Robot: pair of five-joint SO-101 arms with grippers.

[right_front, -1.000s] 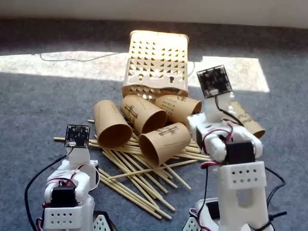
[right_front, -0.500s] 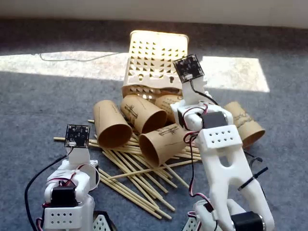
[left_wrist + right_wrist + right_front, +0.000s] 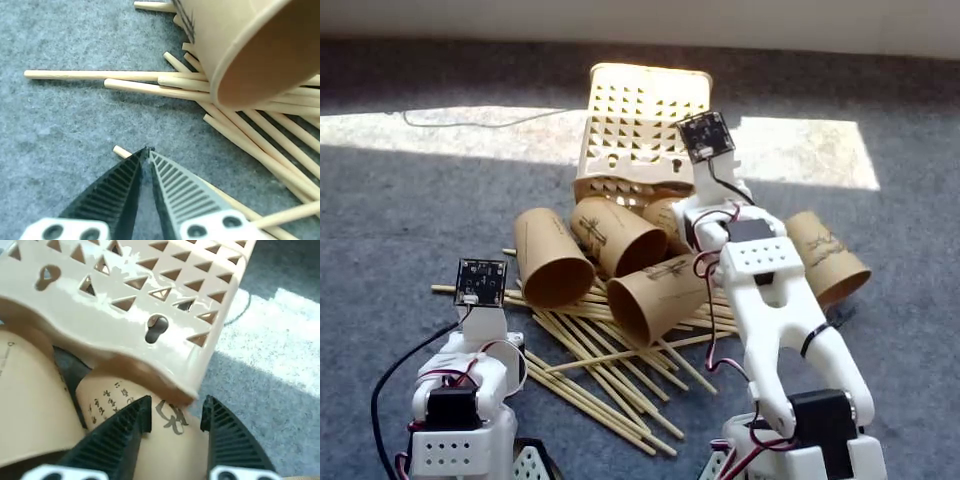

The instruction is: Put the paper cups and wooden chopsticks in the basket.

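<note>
I see the right fingers (image 3: 135, 422) open over a paper cup (image 3: 107, 400) beside the basket (image 3: 150, 305), the left fingers (image 3: 142, 162) closed and empty.

Left claw (image 3: 146, 152) pinched closed, held low, right claw (image 3: 175, 407) parted, right arm (image 3: 770, 290) outstretched.

High view: daylight falls in a bright band across the grey carpet (image 3: 420, 230) beyond my right hand (image 3: 175, 407), washing out the weave there. The basket (image 3: 645, 120) standing in that band glares almost white on its far side. The ground around my left hand (image 3: 149, 150) lies in soft, even shade.

Right wrist view: glossy highlights run along the basket's rim just ahead of my fingertips, with deep shadow beneath it.

Left wrist view: flat light. The paper cup (image 3: 250, 55) beyond my hand darkens the gaps between the chopsticks (image 3: 125, 80).
</note>
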